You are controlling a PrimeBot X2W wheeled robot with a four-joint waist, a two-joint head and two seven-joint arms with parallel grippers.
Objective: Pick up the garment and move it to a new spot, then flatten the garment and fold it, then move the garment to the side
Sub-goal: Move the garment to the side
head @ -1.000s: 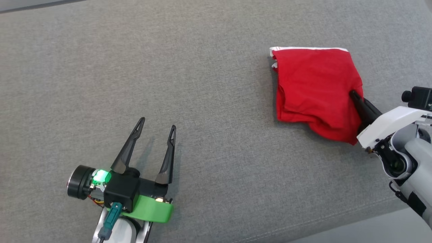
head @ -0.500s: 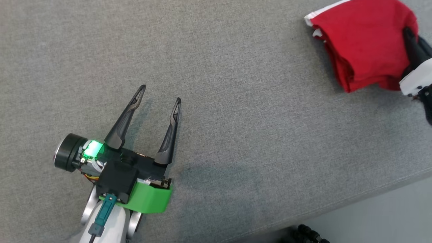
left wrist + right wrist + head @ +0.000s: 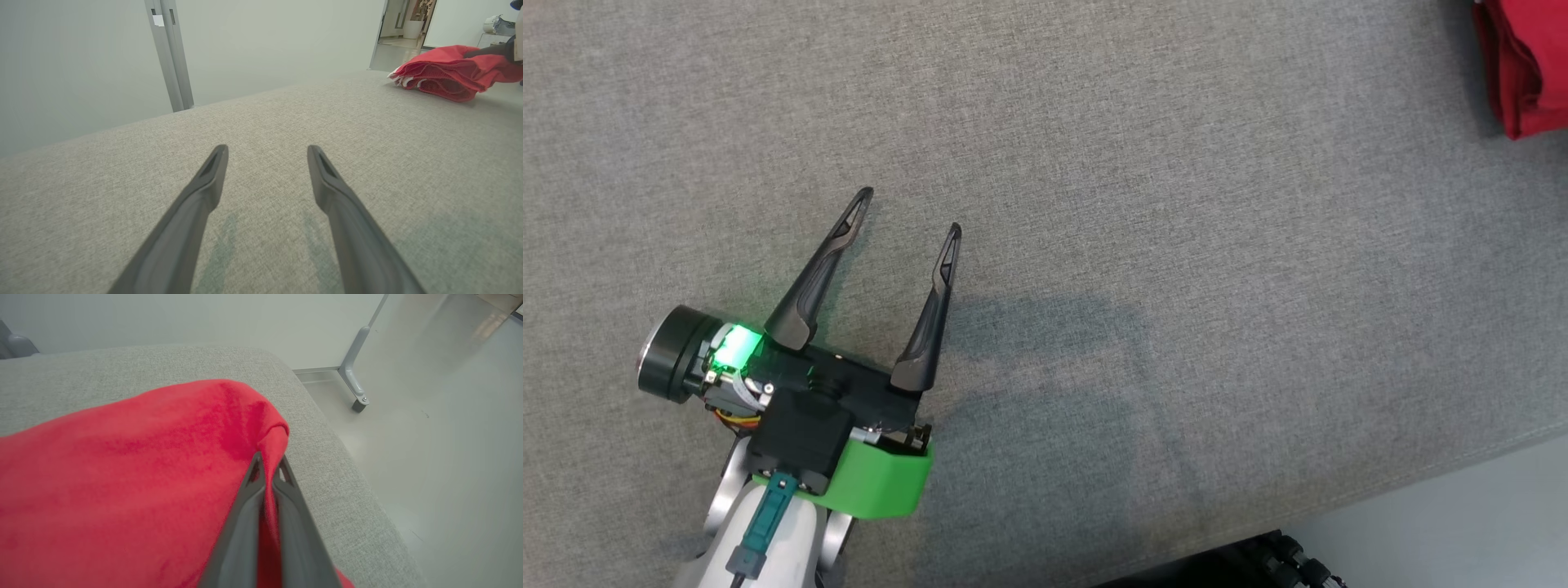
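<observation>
A grey upholstered surface in a pale, evenly lit room.

The grey woven fabric surface (image 3: 1176,204) runs across the head view. At the lower right of that frame its edge ends and a light, smooth floor (image 3: 1486,506) begins. In the left wrist view a plain pale wall (image 3: 265,41) stands behind it, with a grey metal post (image 3: 169,57) at the upper left and an open doorway (image 3: 402,36) at the upper right. In the right wrist view the surface has a rounded corner, and a grey leg with a small wheel (image 3: 355,388) stands on the glossy floor at the upper right.
</observation>
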